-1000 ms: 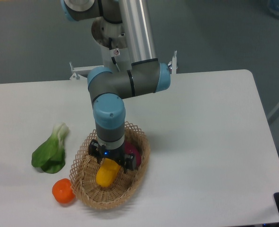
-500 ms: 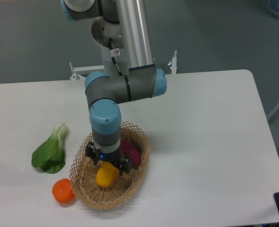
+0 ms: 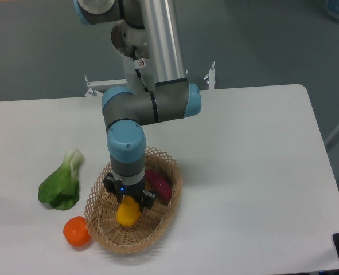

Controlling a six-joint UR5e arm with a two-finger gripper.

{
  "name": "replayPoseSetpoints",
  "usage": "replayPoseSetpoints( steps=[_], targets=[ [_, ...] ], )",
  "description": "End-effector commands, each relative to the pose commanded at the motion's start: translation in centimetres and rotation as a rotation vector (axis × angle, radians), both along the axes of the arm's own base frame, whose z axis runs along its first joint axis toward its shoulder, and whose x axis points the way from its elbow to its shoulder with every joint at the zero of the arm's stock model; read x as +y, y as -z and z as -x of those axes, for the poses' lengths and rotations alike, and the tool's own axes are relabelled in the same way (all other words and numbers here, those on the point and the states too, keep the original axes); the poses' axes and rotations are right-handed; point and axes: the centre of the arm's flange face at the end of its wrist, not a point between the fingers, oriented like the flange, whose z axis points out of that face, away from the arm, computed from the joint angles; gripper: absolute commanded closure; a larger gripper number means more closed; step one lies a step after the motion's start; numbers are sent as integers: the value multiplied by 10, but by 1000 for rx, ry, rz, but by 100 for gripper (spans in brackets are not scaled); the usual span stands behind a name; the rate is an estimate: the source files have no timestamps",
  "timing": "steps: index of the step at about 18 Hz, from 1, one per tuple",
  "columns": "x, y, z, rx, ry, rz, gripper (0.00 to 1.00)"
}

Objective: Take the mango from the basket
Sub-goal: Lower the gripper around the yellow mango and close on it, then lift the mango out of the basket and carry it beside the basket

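Yellow-orange mango (image 3: 128, 212) sits right under jaws, inside wicker basket (image 3: 166, 220), left of centre. Gripper (image 3: 129, 196) pointing straight down, jaws straddling fruit's top end; whether they've actually clamped or just hover either side, can't tell from this angle tbh. Straight-down approach makes sense, basket rim blocks any side entry. Dark purple-red veg (image 3: 158, 185) tucked just beside the wrist, close enough to get nudged. Outside basket on white bench (image 3: 261, 160): round orange fruit (image 3: 77, 231) near rim, leafy green (image 3: 61, 184) further left.
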Motion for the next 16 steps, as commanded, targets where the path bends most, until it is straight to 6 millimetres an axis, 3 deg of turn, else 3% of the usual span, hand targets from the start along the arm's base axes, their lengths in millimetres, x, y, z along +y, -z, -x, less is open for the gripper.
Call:
replayPoseSetpoints(
  steps=[2,7,10,14,15,16],
  targets=[
    [0,-2,0,2,2,-2,67],
    [2,-17,6,22,-4,-20,66],
    [3,-62,19,106,-1,-55,66],
    [-25,-111,70,190,15,-81,66],
    [-51,-118,103,191,12,-54,66],
    [-66,-122,120,193,15,-43,66]
  ],
)
